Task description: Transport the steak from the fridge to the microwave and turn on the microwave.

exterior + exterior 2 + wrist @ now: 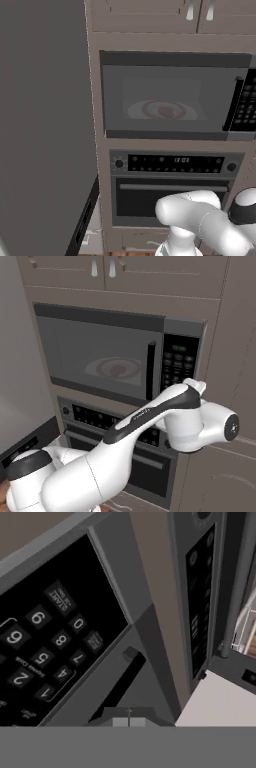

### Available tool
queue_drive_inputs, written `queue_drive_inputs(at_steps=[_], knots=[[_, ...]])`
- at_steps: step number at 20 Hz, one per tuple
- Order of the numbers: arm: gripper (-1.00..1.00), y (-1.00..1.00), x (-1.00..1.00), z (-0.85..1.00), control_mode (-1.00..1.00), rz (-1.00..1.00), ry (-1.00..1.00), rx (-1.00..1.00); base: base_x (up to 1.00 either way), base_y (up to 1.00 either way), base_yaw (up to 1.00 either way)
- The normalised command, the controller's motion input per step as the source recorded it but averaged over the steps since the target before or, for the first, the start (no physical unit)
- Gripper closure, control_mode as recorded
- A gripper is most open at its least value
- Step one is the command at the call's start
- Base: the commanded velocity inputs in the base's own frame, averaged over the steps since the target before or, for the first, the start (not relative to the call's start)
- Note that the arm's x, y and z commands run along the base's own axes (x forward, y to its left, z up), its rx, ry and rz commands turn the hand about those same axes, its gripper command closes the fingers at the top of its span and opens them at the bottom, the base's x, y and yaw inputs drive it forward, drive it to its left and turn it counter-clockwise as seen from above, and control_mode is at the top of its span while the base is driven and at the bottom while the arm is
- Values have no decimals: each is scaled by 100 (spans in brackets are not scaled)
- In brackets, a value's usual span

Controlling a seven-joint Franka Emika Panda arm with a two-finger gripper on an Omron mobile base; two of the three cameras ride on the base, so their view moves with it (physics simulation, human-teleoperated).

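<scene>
A: The fingers? I can't tell whether they are open or closed. The hand view is rolled and shows the keypad (45, 647) close up across its left half, with no fingertips clear against it.

B: And the steak?

A: On the plate (162, 109) inside the microwave (172, 97), a dark-red lump (165, 111) behind the tinted door at the centre of the left base view. The door looks shut, so what remains, I judge, is pressing start.

B: What could go wrong?

A: The keys sit tightly packed. With the hand rolled like this, a push could land on a digit instead of the start key (61, 599), or slip onto the door handle (150, 370) just left of the pad.

B: Anything hidden?

A: The arm's forearm (150, 416) crosses the lower middle of the right base view and covers the hand's tip. The fridge (45, 125) is a grey slab cut off at the left edge.
</scene>
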Motion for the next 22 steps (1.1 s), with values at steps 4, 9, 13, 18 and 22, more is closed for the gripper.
queue_drive_inputs(at_steps=[4,9,13,18,22], knots=[[100,-19,25,-16,-100,0,0,0,0,0,0],[100,-19,25,-9,-100,0,0,1,0,0,0],[100,-14,28,-5,-100,0,0,0,0,0,0],[100,-16,18,-12,-100,0,0,0,0,0,0],[100,-15,13,-15,-100,0,0,0,0,0,0]])
